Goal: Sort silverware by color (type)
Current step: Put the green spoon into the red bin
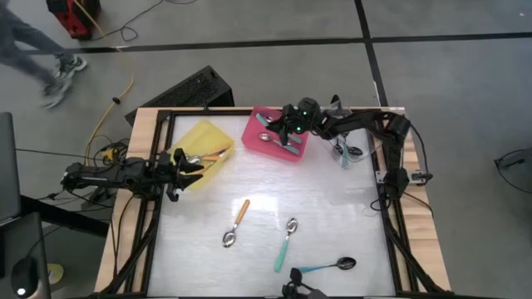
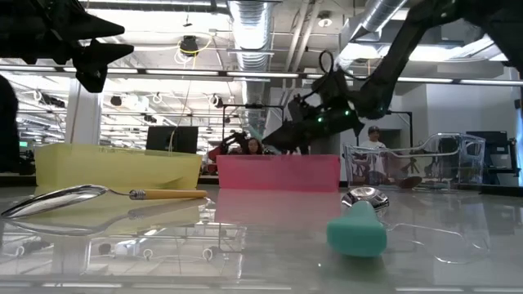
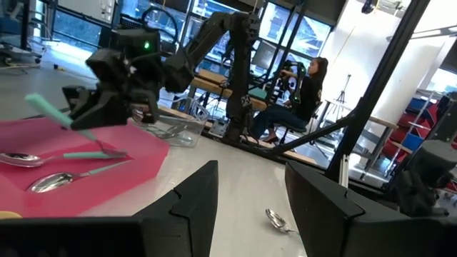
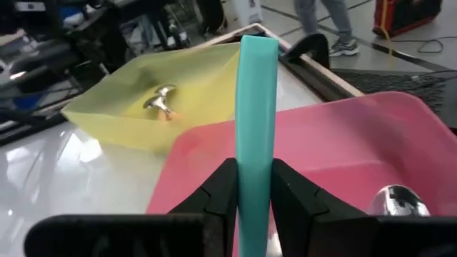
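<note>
My right gripper [image 1: 287,133] hangs over the pink tray [image 1: 259,124], shut on a teal-handled spoon [image 4: 257,107]. Two more teal-handled spoons [image 3: 57,157] lie flat in that tray. The yellow tray [image 1: 208,137] beside it holds orange-handled spoons [image 1: 218,154]. My left gripper [image 3: 250,200] waits open at the yellow tray's left side, with nothing between its fingers. On the table lie an orange-handled spoon [image 1: 238,221], a teal-handled one [image 1: 285,244] and a teal one with a black bowl [image 1: 329,266]. My right gripper pinches the spoon's teal handle [image 4: 255,182] between its two fingers. The fingers come from the table's right, slanting slightly down. The handle's free end [image 3: 43,107] sticks up past the fingertips, and the thin metal neck [image 3: 107,146] slants down toward the pink tray's floor. I cannot tell whether it touches.
A clear tray [image 1: 349,151] with spoons stands at the back right, next to the right arm. The black frame [image 1: 391,208] borders the table. People are in the room beyond the table.
</note>
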Available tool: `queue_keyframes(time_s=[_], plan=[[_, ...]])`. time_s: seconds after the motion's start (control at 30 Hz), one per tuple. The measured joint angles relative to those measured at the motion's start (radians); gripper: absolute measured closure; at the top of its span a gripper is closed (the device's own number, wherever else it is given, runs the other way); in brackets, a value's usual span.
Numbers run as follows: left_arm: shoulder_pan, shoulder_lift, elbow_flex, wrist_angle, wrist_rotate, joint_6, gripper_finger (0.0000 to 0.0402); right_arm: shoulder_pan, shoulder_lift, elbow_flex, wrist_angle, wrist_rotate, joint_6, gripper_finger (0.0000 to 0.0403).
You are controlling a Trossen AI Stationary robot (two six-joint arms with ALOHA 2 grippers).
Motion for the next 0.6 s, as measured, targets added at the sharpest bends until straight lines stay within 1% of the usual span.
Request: queue_keyframes(time_s=[0.13, 0.3, 0.4, 0.53, 0.6], plan=[[0.0, 0.0, 0.0, 0.0, 0.0, -0.012, 0.0253, -0.004, 0.048, 0.027, 0.044, -0.015, 0.052, 0.0311], [0.0, 0.0, 0.0, 0.0, 0.003, -0.013, 0.0253, -0.002, 0.047, 0.04, 0.022, -0.013, 0.042, 0.0311], [0.0, 0.0, 0.0, 0.0, -0.002, -0.009, 0.0253, -0.008, 0.047, 0.039, 0.018, -0.011, 0.064, 0.0311], [0.0, 0.0, 0.0, 0.0, -0.003, -0.007, 0.0253, -0.01, 0.046, 0.04, -0.067, 0.056, 0.057, 0.0311], [0.0, 0.0, 0.0, 0.0, -0.003, -0.007, 0.0253, -0.01, 0.046, 0.039, -0.094, 0.065, 0.049, 0.031]])
